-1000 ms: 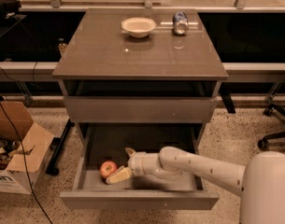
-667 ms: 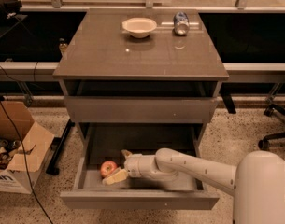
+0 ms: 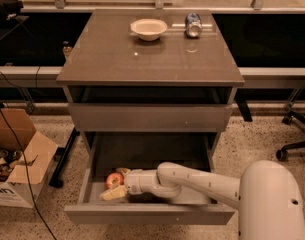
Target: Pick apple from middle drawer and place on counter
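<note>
Below, gripper fingers (image 3: pixel 114 193) flanking apple (image 3: pixel 112 179), middle drawer (image 3: pixel 149 214).

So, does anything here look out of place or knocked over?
Mainly the can: it lies on its side at the back of the counter, beside the upright white bowl. An apple sitting in the open middle drawer is unusual too; the gripper is right at it.

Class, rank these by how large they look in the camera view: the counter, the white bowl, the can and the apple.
1. counter
2. white bowl
3. can and apple: they look alike and sit at different depths, so unranked.
The gripper is at the apple in the middle drawer.
</note>
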You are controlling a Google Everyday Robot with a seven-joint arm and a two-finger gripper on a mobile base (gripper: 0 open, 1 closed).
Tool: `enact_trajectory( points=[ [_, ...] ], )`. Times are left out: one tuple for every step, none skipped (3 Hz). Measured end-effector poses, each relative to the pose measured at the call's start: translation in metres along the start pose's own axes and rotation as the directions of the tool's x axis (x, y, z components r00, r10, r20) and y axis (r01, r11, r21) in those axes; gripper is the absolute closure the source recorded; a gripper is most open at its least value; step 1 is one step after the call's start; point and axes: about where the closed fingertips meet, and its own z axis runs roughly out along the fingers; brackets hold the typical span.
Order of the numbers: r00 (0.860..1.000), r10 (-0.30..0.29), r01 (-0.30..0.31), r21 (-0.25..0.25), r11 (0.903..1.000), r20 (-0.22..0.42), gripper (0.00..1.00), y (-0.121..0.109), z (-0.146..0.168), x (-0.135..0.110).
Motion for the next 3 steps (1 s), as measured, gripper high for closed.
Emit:
enact_trajectory(
  points=[
    [1.000,0.013,-0.013,-0.005,0.9999,0.005,0.42,0.006,0.004,0.003],
    [1.000,0.011,-0.012,0.035,0.9993,0.014,0.73,0.006,-0.008,-0.002],
    [1.000,-0.004,0.001,0.100,0.9950,0.028,0.96,0.004,-0.037,-0.018]
  ],
)
